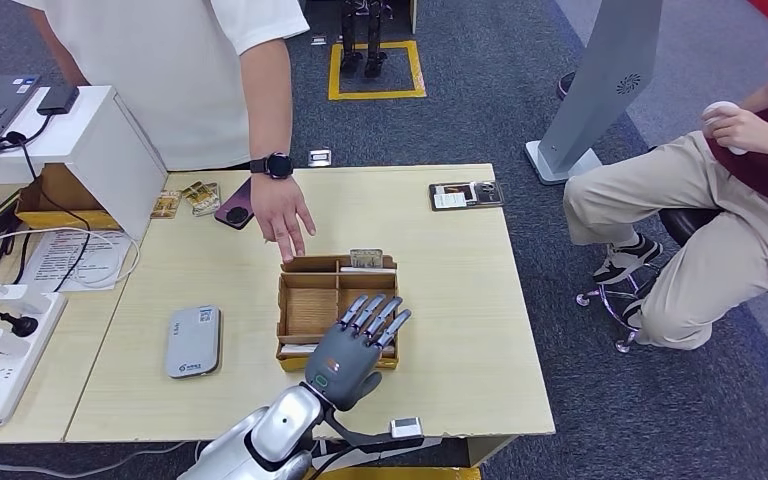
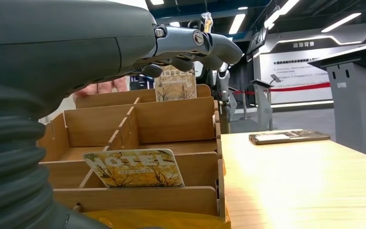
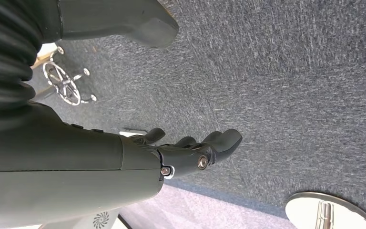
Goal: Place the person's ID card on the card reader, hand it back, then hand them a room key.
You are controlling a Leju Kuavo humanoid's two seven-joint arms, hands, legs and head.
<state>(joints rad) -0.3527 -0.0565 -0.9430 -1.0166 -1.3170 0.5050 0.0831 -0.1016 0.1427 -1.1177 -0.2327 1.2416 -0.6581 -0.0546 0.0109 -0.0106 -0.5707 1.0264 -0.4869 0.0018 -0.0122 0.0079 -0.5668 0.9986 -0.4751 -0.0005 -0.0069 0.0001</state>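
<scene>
**Head view: left hand spread above the card box, empty**

Head view shows the left hand hovering over the near side of the wooden box, its fingers apart and stretched forward, holding nothing. From the left wrist view the same fingers reach out above the box's compartments without touching a card. In a near compartment a room key card printed "HOTEL" leans tilted against a divider; a second room key card stands upright in a far compartment, against the box's back wall.

The right hand hangs beside the robot above grey carpet, its fingers loosely extended and apart, holding nothing.

Just beyond the box, a person's hand rests with its fingertips at the box's back edge, a dark watch at the wrist. To the left of the box lies the grey card reader, flat on the worktop with nothing on it. Near the far edge lie a dark red phone and a few small cards; whether one is the ID card cannot be told. A dark phone with a card on its back lies at the far right. A second person sits on a stool to the right.
</scene>
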